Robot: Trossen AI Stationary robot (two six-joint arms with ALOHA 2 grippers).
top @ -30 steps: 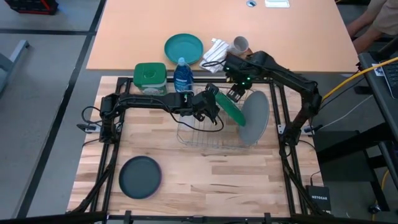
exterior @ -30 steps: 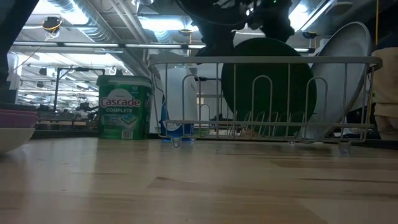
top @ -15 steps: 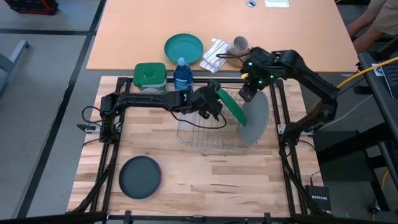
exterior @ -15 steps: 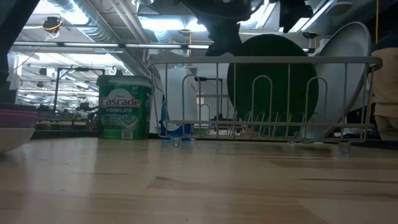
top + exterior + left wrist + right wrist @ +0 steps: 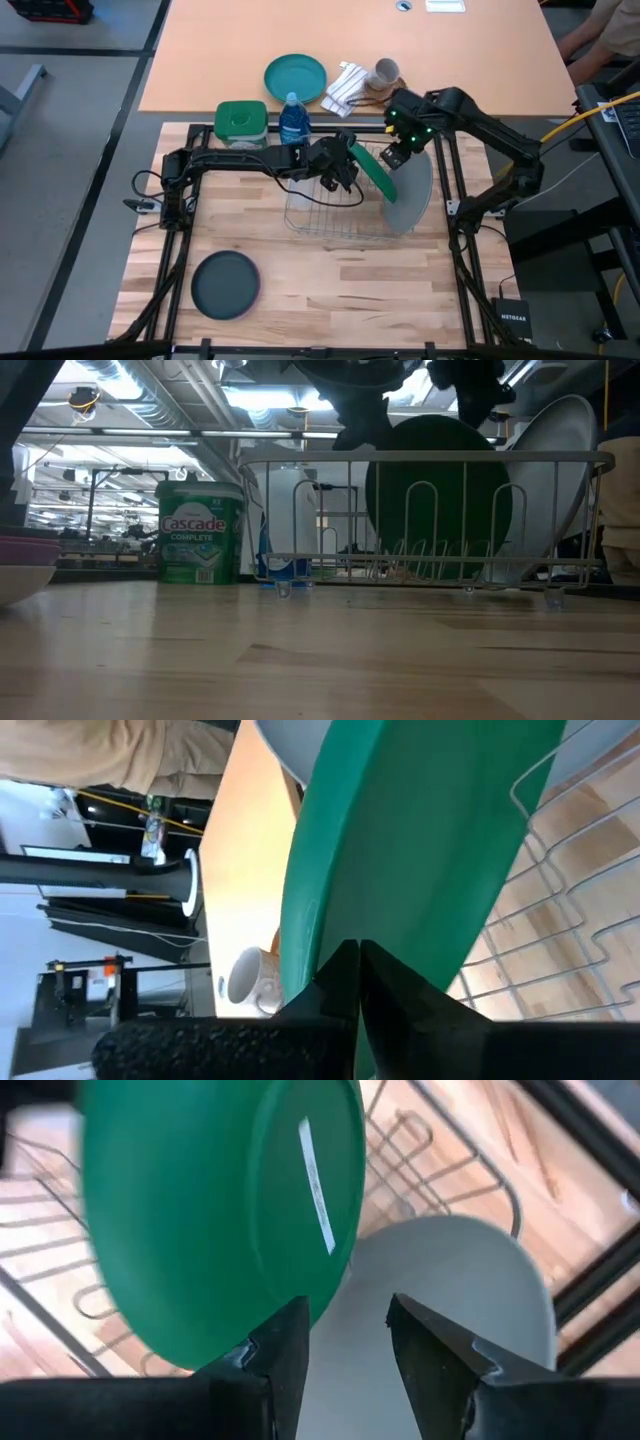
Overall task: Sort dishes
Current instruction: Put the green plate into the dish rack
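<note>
Racking the green plate looks like the step in hand. From the left, the left gripper pinches its rim, holding it upright in the wire rack beside the light grey plate; the right gripper, fingers parted and empty, hovers just beside. Next, the left fingers likely must let go. Only the high view shows the dark grey plate, which lies well apart.

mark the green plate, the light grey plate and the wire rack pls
round green plate (image 5: 438, 480), low view, centre of its face
large light grey round plate (image 5: 412, 190), high view, its bare face
wire dish rack (image 5: 300, 457), low view, top front rail
</note>
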